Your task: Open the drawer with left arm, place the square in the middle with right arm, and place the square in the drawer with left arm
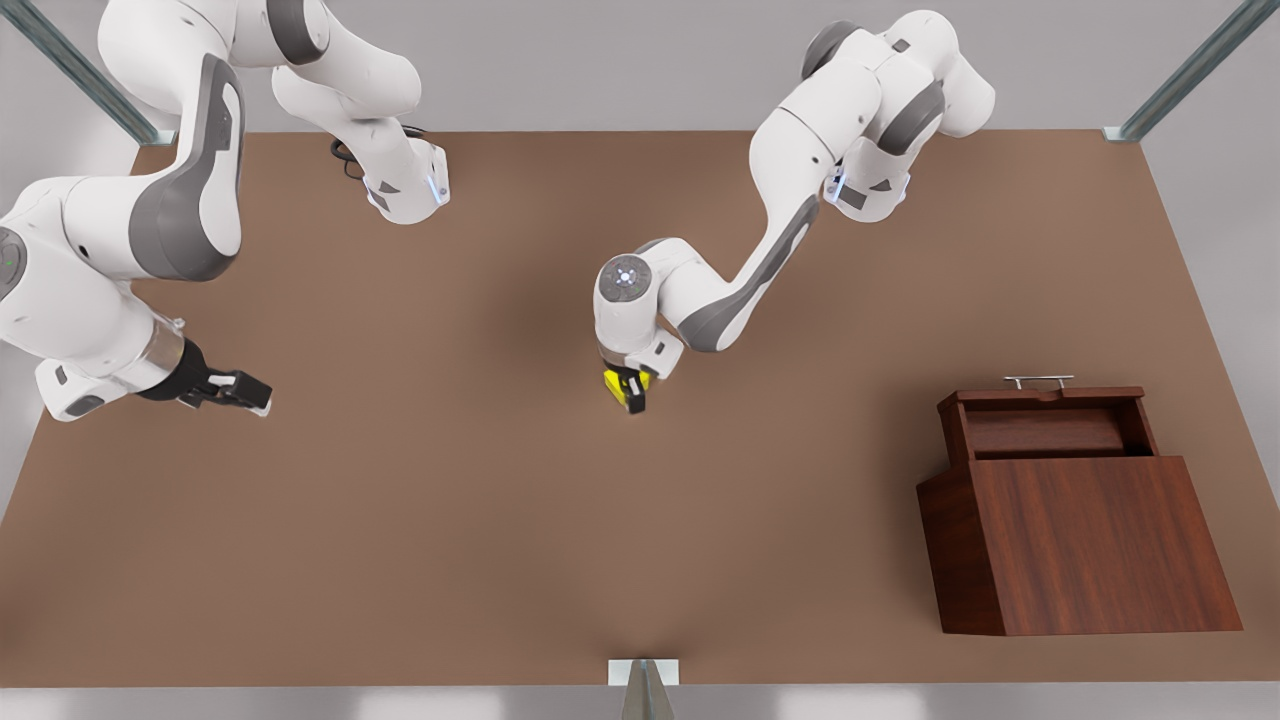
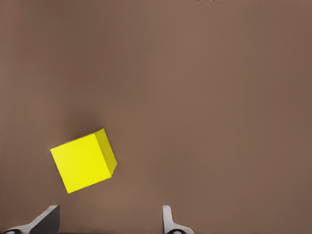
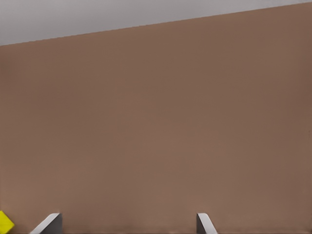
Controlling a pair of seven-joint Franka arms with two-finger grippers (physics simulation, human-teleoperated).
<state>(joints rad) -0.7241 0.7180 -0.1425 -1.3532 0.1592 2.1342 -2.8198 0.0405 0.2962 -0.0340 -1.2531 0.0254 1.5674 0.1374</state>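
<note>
Yellow cube, the small square (image 2: 84, 161), sits on the plain brown table (image 1: 450, 520) in the middle. The left gripper (image 1: 630, 392) hovers right above it, fingers open. The dark wooden drawer (image 1: 1045, 428) waits open. The right gripper (image 1: 232, 390) waits aside, open.

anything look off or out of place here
Nothing stands out. The drawer is open, the square sits flat mid-table under the open left claw, and the open right claw waits at the front view's left.
</note>
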